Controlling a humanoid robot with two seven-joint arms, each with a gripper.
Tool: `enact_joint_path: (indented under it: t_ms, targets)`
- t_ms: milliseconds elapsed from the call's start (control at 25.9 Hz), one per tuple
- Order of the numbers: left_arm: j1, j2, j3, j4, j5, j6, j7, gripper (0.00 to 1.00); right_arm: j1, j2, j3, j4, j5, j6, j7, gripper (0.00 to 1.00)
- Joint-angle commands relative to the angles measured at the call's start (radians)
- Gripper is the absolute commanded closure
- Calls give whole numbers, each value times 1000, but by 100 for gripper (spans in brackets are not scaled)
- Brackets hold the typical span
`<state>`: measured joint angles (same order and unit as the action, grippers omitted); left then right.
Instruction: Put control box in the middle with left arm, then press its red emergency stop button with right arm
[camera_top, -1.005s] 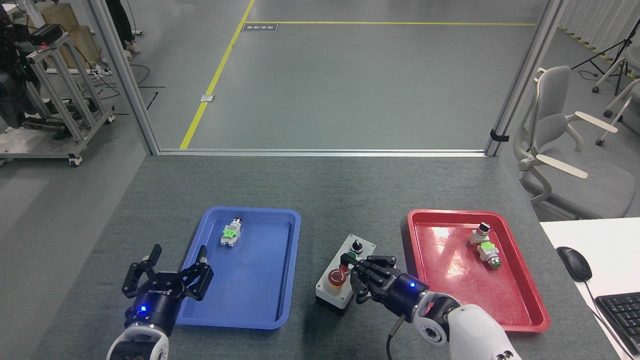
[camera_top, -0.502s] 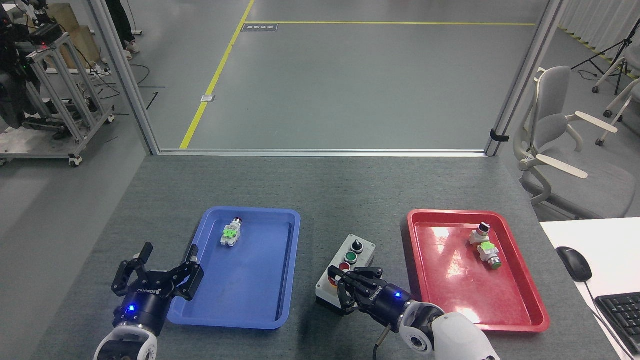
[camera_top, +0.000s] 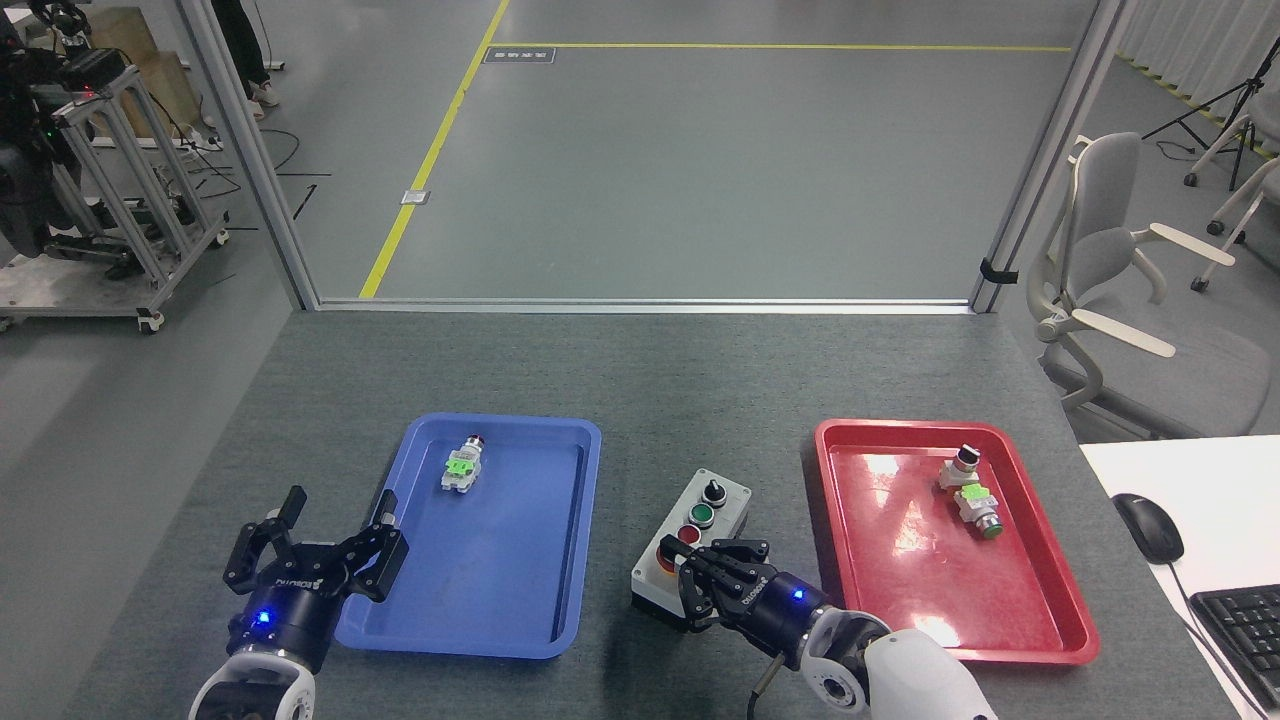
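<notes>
Right gripper over the near end of the control box; left gripper idle by the blue tray.

The control box (camera_top: 692, 535) lies on the grey table (camera_top: 640, 380) between the blue tray (camera_top: 480, 610) and red tray (camera_top: 1040, 640). The right gripper (camera_top: 712, 578), fingers curled together, covers the red emergency stop button (camera_top: 663, 552), only its edge visible. The left gripper (camera_top: 315, 540) stands spread and empty, well apart from the box.

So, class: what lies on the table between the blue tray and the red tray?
Head view: the control box, with the right gripper over its near end.
</notes>
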<state>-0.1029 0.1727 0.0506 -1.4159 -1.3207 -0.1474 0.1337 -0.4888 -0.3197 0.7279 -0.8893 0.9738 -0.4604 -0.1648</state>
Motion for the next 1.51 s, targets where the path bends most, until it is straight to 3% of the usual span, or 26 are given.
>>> enact_joint_path:
  t_ms: [0,386,425,502,657,1005,1121,1275,1469]
  targets:
    - [0,-4,0,0,0,0,0,1,1,4,5,26,2,20,18,100]
    - [2,-13,-2,-12,5,3,-5,1,-1,14,21,44,-9,22,15,100]
    - [3,-15,-2,-12,5,5,-5,1,-4,16,18,36,-14,23,11,78]
    - [2,-21,-2,-9,6,5,-2,1,-13,19,-7,23,-24,28,7,0]
    - [3,-24,-3,-9,5,6,1,1,-13,7,-202,-43,-78,29,7,1]
    - [22,-27,-2,41,5,6,96,1,24,-124,-593,-72,-75,45,8,1]
    - [20,-30,0,77,5,12,155,1,93,-117,-726,-74,-64,49,8,1]
    - [20,-35,28,104,69,11,156,1,161,-116,-788,-76,-33,46,8,1]
    - [19,-28,34,109,143,6,106,1,182,-121,-789,-76,17,49,8,1]
